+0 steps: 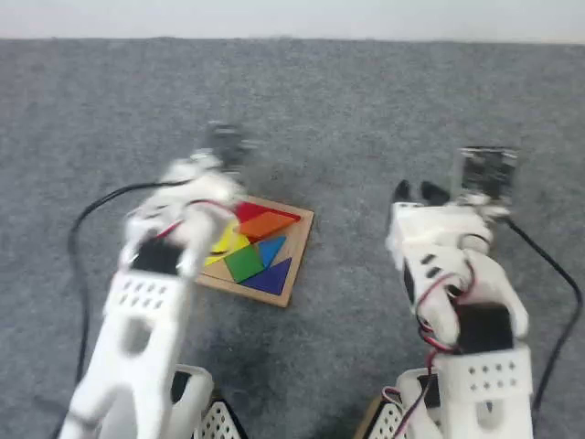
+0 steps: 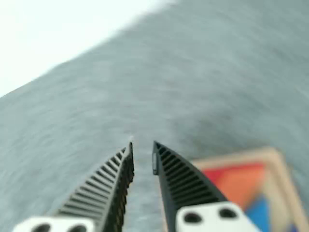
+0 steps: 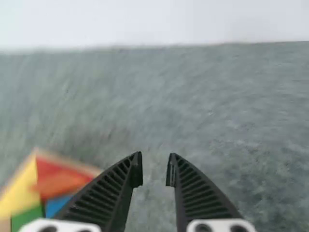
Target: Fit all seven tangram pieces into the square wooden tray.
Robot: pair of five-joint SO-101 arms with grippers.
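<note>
In the high view, the square wooden tray (image 1: 303, 240) lies about the middle of the grey worktop (image 1: 366, 101), set askew to the worktop's edges. Coloured pieces lie flat inside it and fit close together. The red piece (image 1: 249, 211) is on the tray's far side, with the orange piece (image 1: 271, 224) touching it. The yellow piece (image 1: 228, 243), green piece (image 1: 244, 262) and blue piece (image 1: 271, 249) sit in the middle. The dark blue piece (image 1: 272, 278) is in the corner nearest the worktop's near edge. The left arm (image 1: 146, 302) rises from the near edge and is blurred. It covers the tray's left side, so the number of pieces cannot be told. The right arm (image 1: 466, 311) stands well apart from the tray, toward the worktop's right edge. The right claw (image 1: 418, 193) is above bare worktop, with its two dark fingertips slightly apart and nothing between them.

In the left wrist view, the left claw (image 2: 142, 147) is narrowly parted and holds nothing. It is above bare worktop near a corner of the tray (image 2: 279, 162), where red-orange and blue show inside the wooden rim.

In the right wrist view, the right claw (image 3: 154, 162) also shows only a narrow gap and holds nothing. It points over bare worktop toward the far edge. The tray (image 3: 67, 161) is off to one side and apart from the fingers, with yellow, red, orange, green and blue visible in it.
</note>
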